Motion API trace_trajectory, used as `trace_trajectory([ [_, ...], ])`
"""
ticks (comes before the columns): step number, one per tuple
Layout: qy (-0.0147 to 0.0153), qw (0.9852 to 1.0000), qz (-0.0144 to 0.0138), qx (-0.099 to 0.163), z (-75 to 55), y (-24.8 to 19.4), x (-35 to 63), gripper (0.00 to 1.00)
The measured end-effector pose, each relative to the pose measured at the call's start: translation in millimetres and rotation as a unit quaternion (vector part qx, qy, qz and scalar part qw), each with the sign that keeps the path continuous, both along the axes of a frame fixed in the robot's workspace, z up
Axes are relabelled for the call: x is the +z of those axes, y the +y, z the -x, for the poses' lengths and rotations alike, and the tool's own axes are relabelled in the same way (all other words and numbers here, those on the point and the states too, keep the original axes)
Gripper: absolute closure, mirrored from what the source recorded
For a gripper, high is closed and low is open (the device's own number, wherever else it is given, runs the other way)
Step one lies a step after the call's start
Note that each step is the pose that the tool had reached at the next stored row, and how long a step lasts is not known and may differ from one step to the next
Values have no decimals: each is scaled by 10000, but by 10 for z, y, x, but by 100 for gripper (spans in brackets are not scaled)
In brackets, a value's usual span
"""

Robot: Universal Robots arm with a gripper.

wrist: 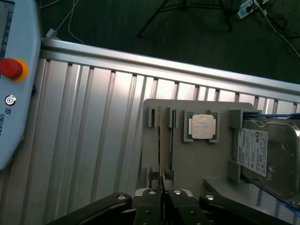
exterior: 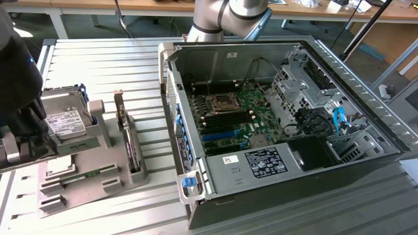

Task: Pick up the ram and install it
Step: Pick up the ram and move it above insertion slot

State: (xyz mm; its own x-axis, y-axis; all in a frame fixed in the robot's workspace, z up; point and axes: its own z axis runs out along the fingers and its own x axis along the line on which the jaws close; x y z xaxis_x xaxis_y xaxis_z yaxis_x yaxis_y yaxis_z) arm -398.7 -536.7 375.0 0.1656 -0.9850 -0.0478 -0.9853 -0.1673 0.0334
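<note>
One thin ram stick stands on edge in a slot of a grey holder (wrist: pixel 150 154). My gripper (wrist: pixel 162 185) is shut on the near end of another ram (wrist: pixel 160 140), which is held above the holder. The other stick (wrist: pixel 171 140) stands in its slot below, untouched. In the exterior view the held ram (exterior: pixel 81 177) shows as a green strip above the holder (exterior: pixel 98 196). My dark wrist (exterior: pixel 16 88) hangs over that holder at the exterior view's left edge.
On the holder also sit a processor (wrist: pixel 202 126), a silver hard drive (exterior: pixel 65 122), and an upright expansion card (exterior: pixel 124 127). An open computer case (exterior: pixel 183 112) with its motherboard (exterior: pixel 228 115) lies to the exterior view's right. A teach pendant with a red button (wrist: pixel 11 68) rests nearby.
</note>
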Motion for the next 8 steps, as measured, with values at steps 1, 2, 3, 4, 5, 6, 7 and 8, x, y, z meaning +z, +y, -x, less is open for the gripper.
trace_trajectory([
  [1,1,10000,1,0,0,0,44,87],
  [2,1,10000,1,0,0,0,95,87],
  [3,1,10000,1,0,0,0,140,87],
  [4,1,10000,1,0,0,0,185,87],
  [5,1,10000,1,0,0,0,230,87],
  [6,1,10000,1,0,0,0,268,87],
  [7,1,10000,1,0,0,0,308,87],
  [8,0,10000,0,0,0,0,349,87],
])
